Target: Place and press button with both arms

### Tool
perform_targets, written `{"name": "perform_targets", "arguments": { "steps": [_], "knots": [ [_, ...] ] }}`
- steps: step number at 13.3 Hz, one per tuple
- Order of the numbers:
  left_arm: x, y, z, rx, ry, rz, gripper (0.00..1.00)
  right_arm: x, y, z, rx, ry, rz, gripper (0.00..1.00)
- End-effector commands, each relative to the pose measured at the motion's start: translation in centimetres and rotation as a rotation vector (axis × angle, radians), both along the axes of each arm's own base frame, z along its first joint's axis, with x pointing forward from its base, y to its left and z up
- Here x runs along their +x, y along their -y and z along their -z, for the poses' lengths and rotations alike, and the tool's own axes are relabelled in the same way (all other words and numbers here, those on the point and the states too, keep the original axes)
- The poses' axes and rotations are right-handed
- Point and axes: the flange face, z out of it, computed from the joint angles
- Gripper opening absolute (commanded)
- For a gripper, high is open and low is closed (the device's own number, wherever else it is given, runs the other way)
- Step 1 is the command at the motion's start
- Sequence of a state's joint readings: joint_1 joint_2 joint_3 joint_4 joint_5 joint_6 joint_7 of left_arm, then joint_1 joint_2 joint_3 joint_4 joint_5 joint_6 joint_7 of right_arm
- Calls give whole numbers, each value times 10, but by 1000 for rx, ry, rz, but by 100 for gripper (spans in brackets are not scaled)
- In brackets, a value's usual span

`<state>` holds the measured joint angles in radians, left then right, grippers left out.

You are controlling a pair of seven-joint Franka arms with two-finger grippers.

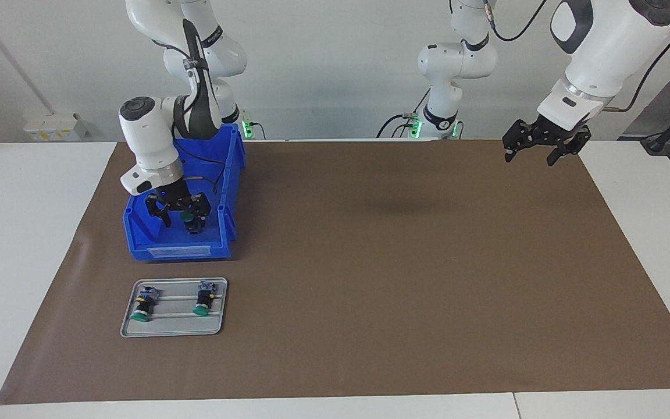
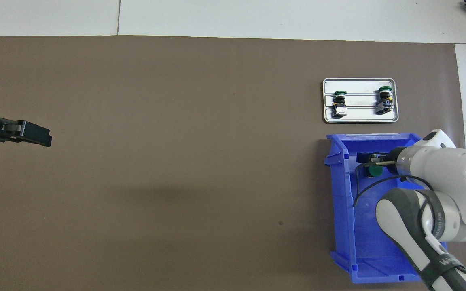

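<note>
My right gripper (image 1: 181, 220) reaches down into the blue bin (image 1: 178, 251) with its fingers spread. A button (image 1: 186, 217) with a green cap lies between them, close to one finger. In the overhead view the right gripper (image 2: 364, 161) is over the end of the bin (image 2: 340, 202) farther from the robots, with the green cap (image 2: 374, 171) beside it. My left gripper (image 1: 531, 156) is open and empty, raised over the mat at the left arm's end, and shows in the overhead view (image 2: 43, 137) too.
A small grey tray (image 1: 173, 329) lies on the brown mat, farther from the robots than the bin. Two green-capped buttons (image 1: 143, 305) (image 1: 203, 299) lie on it. The tray (image 2: 360, 87) and its buttons (image 2: 340, 103) (image 2: 384, 99) also show from overhead.
</note>
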<state>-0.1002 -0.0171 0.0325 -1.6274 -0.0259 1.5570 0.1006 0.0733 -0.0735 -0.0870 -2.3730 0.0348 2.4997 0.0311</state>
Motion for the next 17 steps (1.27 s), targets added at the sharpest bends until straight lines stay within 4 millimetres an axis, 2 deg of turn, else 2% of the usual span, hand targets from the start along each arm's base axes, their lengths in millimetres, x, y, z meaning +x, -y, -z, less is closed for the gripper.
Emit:
{"name": "perform_targets", "arguments": {
  "steps": [1,3,6,8,11,12,14,17],
  "knots": [
    [-7,-3,-1,12,17,5,100,26,-5,-65,32,-32,25,100],
    [-7,-3,-1,12,17,5,100,37,-4,-114,21,-65,11,100],
    [-8,-3,-2,11,19,5,100,43,4,-180,-9,-110,7,100],
    [-7,-3,-1,12,17,5,100,40,13,-223,-24,-133,18,100],
    [-7,-3,-1,12,17,5,100,28,30,-271,-52,-150,41,100],
    [-7,-3,-1,12,17,5,100,26,31,-274,-80,-159,36,100],
    [-7,-3,-1,12,17,5,100,21,39,-268,-52,-194,54,100],
    [-7,-3,-1,12,17,5,100,19,34,-263,-42,-202,43,100]
  ]
}}
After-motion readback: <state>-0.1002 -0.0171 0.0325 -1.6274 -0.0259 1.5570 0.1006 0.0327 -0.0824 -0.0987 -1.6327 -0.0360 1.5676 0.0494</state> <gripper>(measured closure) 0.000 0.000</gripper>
